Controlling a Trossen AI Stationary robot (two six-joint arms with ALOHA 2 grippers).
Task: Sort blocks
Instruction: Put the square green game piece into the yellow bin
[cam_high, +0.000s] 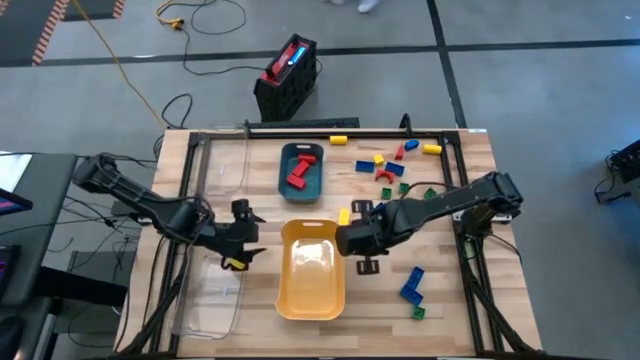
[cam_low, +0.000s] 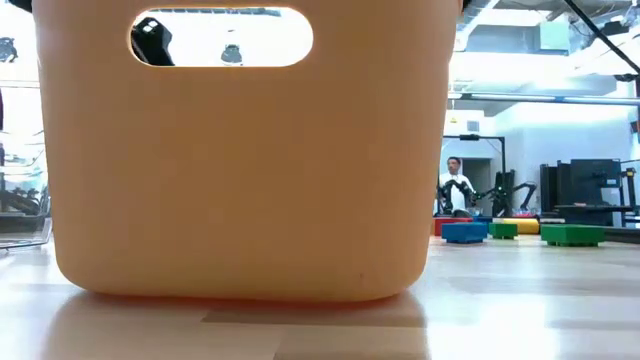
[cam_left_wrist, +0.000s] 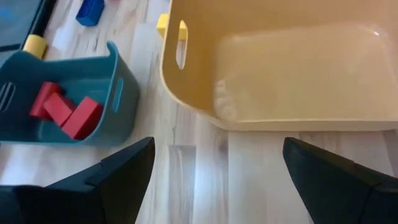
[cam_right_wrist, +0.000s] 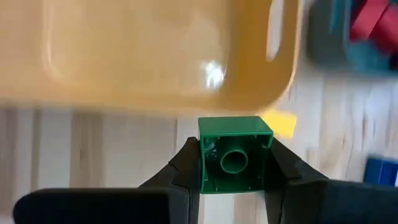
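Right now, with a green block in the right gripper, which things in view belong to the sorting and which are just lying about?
In the job:
- green block, clamped in the right gripper
- loose blocks on the table
- red blocks in the teal tray
- yellow tray
- clear tray
- left gripper, open beside the yellow tray

Lying about:
- red-and-black box on the floor
- cables

You get the high view slanting down over the whole worktop (cam_high: 470, 180); the low view sits level, pressed against the yellow tray (cam_low: 250, 180) (filling most of it). Both wrist views look closely at that tray too.
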